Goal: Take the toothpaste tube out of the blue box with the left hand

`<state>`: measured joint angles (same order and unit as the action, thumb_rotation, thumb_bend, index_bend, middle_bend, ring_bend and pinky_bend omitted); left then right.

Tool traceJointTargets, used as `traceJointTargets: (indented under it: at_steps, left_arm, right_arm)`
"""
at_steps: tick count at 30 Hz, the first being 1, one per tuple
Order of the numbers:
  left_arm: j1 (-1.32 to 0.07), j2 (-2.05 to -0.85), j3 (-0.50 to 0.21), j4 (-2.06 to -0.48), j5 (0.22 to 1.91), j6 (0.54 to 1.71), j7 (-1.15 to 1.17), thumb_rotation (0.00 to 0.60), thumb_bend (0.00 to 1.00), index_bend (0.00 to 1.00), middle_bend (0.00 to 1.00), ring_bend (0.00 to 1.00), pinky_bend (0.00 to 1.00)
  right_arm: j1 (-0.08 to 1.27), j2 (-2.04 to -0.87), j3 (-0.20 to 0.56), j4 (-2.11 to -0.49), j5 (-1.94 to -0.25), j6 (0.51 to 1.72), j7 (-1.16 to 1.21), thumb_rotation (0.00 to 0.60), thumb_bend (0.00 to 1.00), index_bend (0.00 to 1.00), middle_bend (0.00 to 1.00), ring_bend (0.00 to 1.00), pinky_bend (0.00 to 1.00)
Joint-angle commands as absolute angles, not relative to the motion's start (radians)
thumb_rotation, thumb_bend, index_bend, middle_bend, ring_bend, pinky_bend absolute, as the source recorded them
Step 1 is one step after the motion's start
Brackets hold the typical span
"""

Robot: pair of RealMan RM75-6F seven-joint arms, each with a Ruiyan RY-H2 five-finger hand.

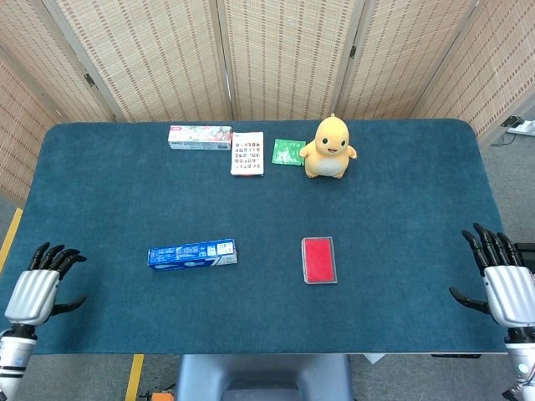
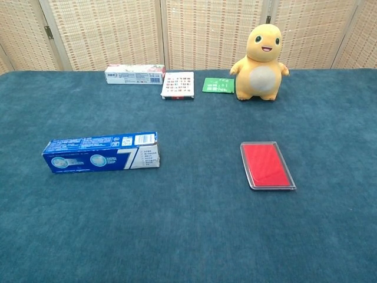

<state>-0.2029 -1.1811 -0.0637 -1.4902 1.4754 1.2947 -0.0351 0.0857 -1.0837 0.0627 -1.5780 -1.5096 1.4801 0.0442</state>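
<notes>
The blue toothpaste box (image 1: 192, 254) (image 2: 101, 152) lies flat on the teal table, left of centre, its long side running left to right. No tube shows outside it. My left hand (image 1: 38, 291) hovers at the table's front left corner, well to the left of the box, fingers apart and empty. At the front right edge is my right hand (image 1: 506, 286), fingers spread, holding nothing. Neither hand appears in the chest view.
A red flat case (image 1: 318, 260) (image 2: 267, 165) lies right of the box. Along the back stand a white-and-red toothpaste box (image 1: 200, 137), a patterned card pack (image 1: 247, 153), a green packet (image 1: 288, 152) and a yellow plush toy (image 1: 328, 148). Woven screens close off the back.
</notes>
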Motion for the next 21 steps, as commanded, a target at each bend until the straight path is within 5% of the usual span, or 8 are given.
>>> traceJointTargets:
  at_steps: [1, 13, 21]
  left_arm:
    - [-0.278, -1.209, -0.086, -1.451, 1.402, 1.163, -0.049, 0.6, 0.19, 0.32, 0.26, 0.15, 0.05]
    - [-0.386, -1.207, -0.203, -1.615, 0.966, 0.991, 0.229, 0.6, 0.21, 0.32, 0.26, 0.13, 0.03]
    - [-0.463, -1.274, -0.197, -1.672, 0.809, 1.003, 0.378, 0.6, 0.21, 0.31, 0.26, 0.12, 0.03]
  right_arm:
    - [0.08, -1.077, 0.07, -1.57, -1.504, 1.491, 0.069, 0.6, 0.2, 0.0, 0.0, 0.0, 0.0]
    - [0.075, -1.082, 0.063, -1.559, -1.535, 1.513, 0.089, 0.6, 0.2, 0.0, 0.0, 0.0, 0.0]
    - [0.073, -1.08, 0.059, -1.555, -1.548, 1.518, 0.099, 0.6, 0.2, 0.0, 0.0, 0.0, 0.0]
